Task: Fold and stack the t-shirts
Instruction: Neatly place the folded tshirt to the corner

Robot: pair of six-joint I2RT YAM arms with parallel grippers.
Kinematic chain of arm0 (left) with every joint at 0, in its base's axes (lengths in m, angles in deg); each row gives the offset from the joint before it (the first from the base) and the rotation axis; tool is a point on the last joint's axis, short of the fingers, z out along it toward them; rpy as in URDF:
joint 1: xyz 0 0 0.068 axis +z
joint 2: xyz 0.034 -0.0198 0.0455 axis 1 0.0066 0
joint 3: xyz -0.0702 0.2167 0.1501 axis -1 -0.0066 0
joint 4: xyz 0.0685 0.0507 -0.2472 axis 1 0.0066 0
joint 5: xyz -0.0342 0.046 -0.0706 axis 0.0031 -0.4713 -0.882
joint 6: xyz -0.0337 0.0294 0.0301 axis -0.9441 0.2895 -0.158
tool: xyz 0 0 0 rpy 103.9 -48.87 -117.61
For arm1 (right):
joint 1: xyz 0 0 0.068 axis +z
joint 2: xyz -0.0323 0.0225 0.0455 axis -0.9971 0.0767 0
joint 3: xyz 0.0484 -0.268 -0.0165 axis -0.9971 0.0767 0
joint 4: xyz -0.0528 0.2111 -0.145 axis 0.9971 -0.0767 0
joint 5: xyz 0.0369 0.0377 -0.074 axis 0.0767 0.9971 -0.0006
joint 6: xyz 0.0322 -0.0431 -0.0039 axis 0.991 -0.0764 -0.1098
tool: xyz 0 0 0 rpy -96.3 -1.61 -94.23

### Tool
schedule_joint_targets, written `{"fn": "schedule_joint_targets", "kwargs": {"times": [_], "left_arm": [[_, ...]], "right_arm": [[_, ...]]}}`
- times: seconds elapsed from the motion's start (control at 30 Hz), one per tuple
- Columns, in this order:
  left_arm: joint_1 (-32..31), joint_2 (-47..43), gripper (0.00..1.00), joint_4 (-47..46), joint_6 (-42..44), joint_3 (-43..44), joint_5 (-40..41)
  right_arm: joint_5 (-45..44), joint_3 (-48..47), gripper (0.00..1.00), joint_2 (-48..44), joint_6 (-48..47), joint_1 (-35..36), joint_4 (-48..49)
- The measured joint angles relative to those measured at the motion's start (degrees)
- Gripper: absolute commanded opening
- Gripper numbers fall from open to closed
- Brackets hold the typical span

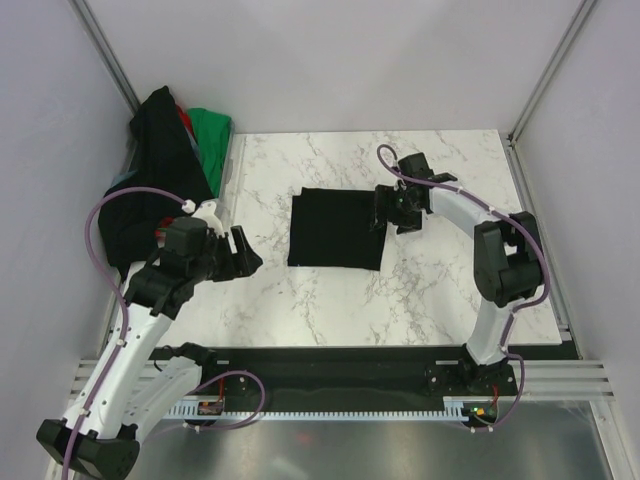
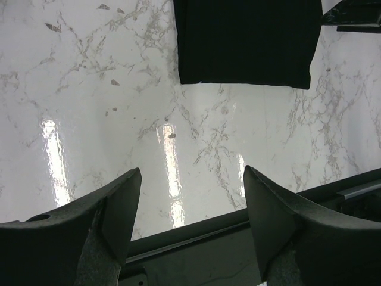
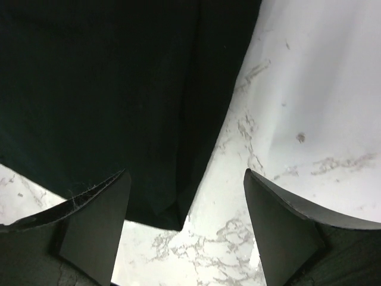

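1. The right gripper (image 3: 186, 179) hung with fingers spread wide, nothing pinched. The folded black t-shirt (image 1: 336, 228) lay flat below, its edge running between the two tips.
2. The left gripper (image 2: 190, 179) was spread too, with bare marble table (image 2: 89, 119) between its fingers and that t-shirt well ahead of them.
3. Behind the left fingers, off to their side, a pile of t-shirts (image 1: 165, 170) sat heaped: black, with green and red showing.

I see the folded t-shirt (image 1: 336, 229) lying mid-way across the table (image 1: 440, 290), my right gripper (image 1: 386, 214) over its right edge, my left gripper (image 1: 248, 256) apart to its left, and the heap of t-shirts (image 1: 160, 175) at the far left corner.
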Motion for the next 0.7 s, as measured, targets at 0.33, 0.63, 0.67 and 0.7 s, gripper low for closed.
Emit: {"fn": "schedule_joint_targets", "kwargs": {"times": [0.33,0.63,0.67,0.7], "left_arm": [[0.0,-0.3,0.77,0.0,0.0,0.0,0.0],[0.0,-0.6,0.77,0.0,0.0,0.0,0.0],[0.0,-0.8,0.77,0.0,0.0,0.0,0.0],[0.0,-1.0,0.77,0.0,0.0,0.0,0.0]], "right_arm": [[-0.9,-4.6,0.35,8.8,-0.4,1.2,1.2],[-7.7,-6.7,0.0,9.5,-1.1,-0.6,1.4],[-9.8,-7.5,0.0,9.6,-1.6,-1.5,0.9],[-12.5,-8.5,0.0,9.7,-2.1,-2.5,0.2]]}}
